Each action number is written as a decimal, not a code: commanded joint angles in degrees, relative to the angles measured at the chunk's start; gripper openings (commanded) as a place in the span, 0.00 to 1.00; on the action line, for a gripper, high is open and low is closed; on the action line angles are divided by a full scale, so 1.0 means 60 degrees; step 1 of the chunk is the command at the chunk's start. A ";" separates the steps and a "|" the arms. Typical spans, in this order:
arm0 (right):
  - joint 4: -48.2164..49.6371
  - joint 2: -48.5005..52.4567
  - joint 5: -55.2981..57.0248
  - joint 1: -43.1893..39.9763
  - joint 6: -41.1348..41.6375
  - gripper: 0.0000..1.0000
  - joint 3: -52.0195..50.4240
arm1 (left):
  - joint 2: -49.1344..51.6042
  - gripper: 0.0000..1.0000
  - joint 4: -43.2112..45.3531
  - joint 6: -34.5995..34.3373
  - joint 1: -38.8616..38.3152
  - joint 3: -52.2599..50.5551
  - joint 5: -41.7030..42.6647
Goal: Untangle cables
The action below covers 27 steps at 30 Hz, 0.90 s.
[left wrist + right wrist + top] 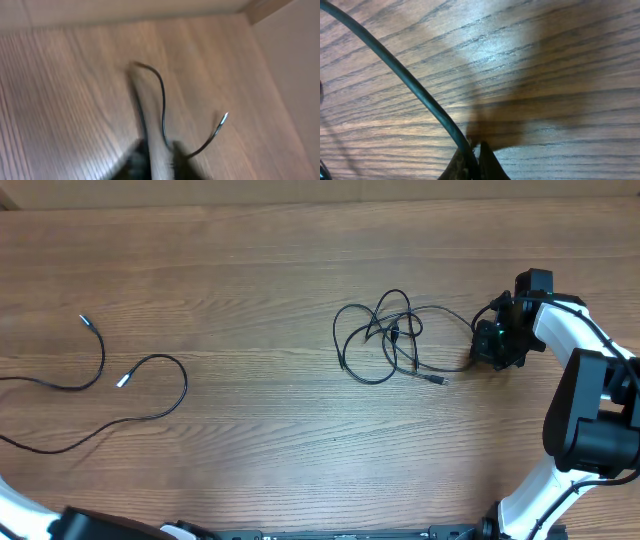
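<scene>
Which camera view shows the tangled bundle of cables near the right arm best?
Overhead: the whole tangled bundle is in frame, its loops distinct. The right wrist view shows only one strand up close. The left wrist view, blurred, shows a separate silver-tipped cable, not the bundle.

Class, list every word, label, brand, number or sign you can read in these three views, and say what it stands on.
None: no readable text on the cables, the wooden table or the right arm. The left wrist view is too blurred for fine print.
</scene>
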 commanded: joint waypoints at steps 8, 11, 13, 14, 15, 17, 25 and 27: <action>0.0036 0.0066 -0.0095 0.0040 0.0069 0.05 -0.0058 | 0.0699 0.99 -0.0637 -0.0554 -0.0029 0.0135 -0.0098; 0.0051 0.0066 -0.0095 0.0040 0.0069 0.05 -0.0058 | 0.0699 1.00 -0.0834 -0.0820 -0.0044 0.0135 0.0011; 0.0051 0.0066 -0.0095 0.0040 0.0069 0.06 -0.0058 | 0.0699 1.00 -0.0962 -0.0823 -0.0120 0.0135 0.0474; 0.0047 0.0066 -0.0098 0.0040 0.0069 0.07 -0.0058 | 0.0692 1.00 -0.1071 -0.0820 -0.0233 0.0135 0.0714; 0.0051 0.0066 -0.0106 0.0040 0.0069 0.08 -0.0058 | 0.0681 1.00 -0.1133 -0.0816 -0.0335 0.0135 0.0863; 0.0051 0.0066 -0.0284 0.0040 0.0069 0.23 -0.0058 | 0.0681 1.00 -0.1246 -0.0532 -0.0885 0.0135 0.1282; -0.0095 0.0066 -0.1490 0.0040 0.0076 1.00 -0.0058 | 0.0688 1.00 -0.1450 0.1016 -0.4911 0.0135 0.1078; -0.0178 0.0066 -0.1486 0.0040 0.0076 1.00 -0.0058 | 0.0692 1.00 -0.1395 0.1344 -0.5890 0.0135 0.1078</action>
